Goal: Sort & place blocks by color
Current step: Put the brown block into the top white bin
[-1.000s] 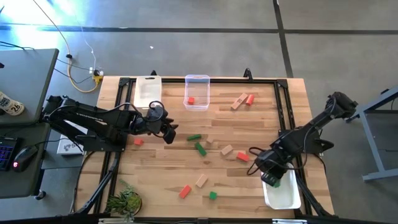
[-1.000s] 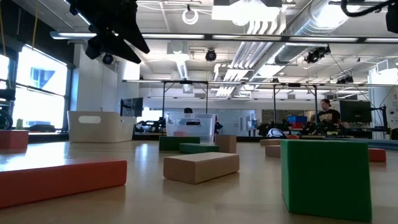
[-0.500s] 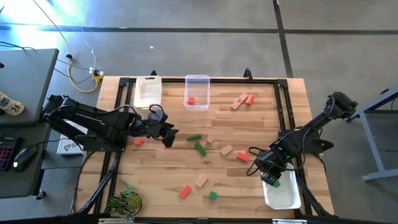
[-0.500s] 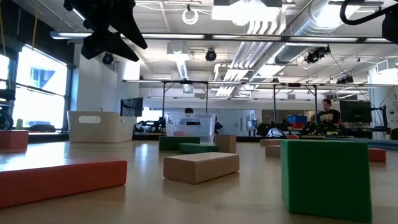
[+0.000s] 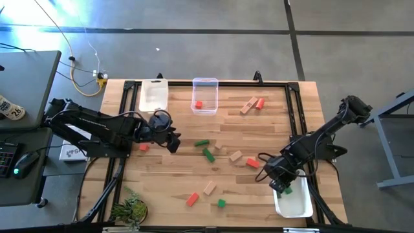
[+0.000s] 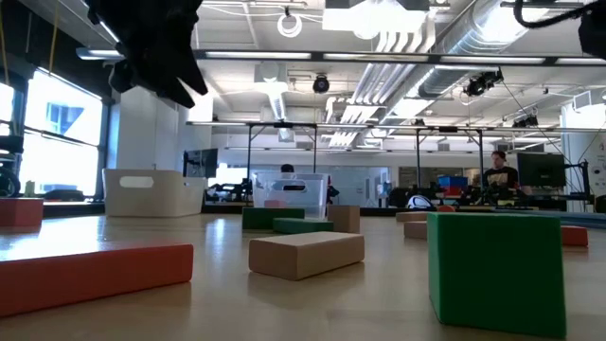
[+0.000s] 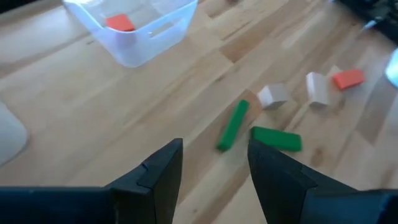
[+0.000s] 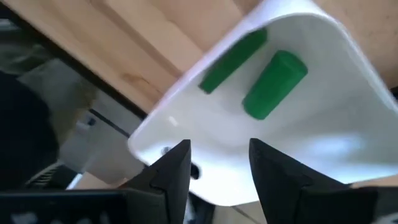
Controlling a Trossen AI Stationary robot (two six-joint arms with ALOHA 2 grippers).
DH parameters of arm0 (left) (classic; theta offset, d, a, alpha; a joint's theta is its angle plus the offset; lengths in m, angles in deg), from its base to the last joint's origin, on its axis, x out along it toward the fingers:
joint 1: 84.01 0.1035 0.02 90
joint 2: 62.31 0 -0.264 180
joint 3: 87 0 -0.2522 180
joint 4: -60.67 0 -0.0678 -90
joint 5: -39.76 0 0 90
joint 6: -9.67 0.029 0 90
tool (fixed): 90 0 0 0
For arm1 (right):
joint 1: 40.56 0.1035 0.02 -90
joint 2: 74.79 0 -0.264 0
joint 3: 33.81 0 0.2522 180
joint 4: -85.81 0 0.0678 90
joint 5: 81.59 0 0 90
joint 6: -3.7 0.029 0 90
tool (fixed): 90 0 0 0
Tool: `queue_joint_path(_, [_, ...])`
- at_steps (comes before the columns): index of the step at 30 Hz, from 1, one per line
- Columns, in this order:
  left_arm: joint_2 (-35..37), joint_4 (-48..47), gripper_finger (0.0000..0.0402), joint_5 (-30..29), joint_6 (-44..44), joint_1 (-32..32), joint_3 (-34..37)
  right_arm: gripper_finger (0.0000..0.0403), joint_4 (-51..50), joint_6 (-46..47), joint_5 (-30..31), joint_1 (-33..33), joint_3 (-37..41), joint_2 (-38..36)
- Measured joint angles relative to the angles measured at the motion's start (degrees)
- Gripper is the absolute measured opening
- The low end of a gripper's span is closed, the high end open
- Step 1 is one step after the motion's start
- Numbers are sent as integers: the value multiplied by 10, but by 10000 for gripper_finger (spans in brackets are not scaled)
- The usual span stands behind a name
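From above you see your left gripper (image 5: 173,140) over the left half of the table (image 5: 259,197), just left of two green bars (image 5: 205,148). Your left wrist view adds what the overhead cannot: its fingers are spread apart and empty, with the green bars, two plain wood blocks (image 7: 295,92) and a red block (image 7: 348,78) lying beyond them, and one red block inside the clear tub (image 7: 134,28).

Your right gripper (image 5: 279,183) hangs at the near right corner over the white tub (image 5: 294,202). Only the right wrist view looks inside it: two green pieces (image 8: 255,71) lie in the tub, and the fingers stand parted, holding nothing.

The low view alone brings close the near blocks: a red bar (image 6: 90,272), a plain bar (image 6: 306,253) and a green cube (image 6: 495,269) resting on the table.
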Motion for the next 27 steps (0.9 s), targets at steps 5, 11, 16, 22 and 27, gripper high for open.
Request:
queue_joint_path(5, [0, -6, 168, -7, 32, 24, 0, 149, -1, 17, 54, -1, -56, 0])
queue_joint_path(11, [0, -6, 168, -8, 79, 65, 0, 149, -9, 4, 180, -30, -116, 0])
queue_joint_path(16, [0, -6, 168, -8, 126, 98, 0, 149, -9, -45, 244, -80, -133, 0])
queue_joint_path(22, [0, -5, 168, -6, 180, 136, 0, 149, -8, -125, 294, -163, -133, 0])
queue_joint_path(27, [0, -5, 168, -5, 213, 165, 0, 151, 6, -227, 325, -236, -133, 0])
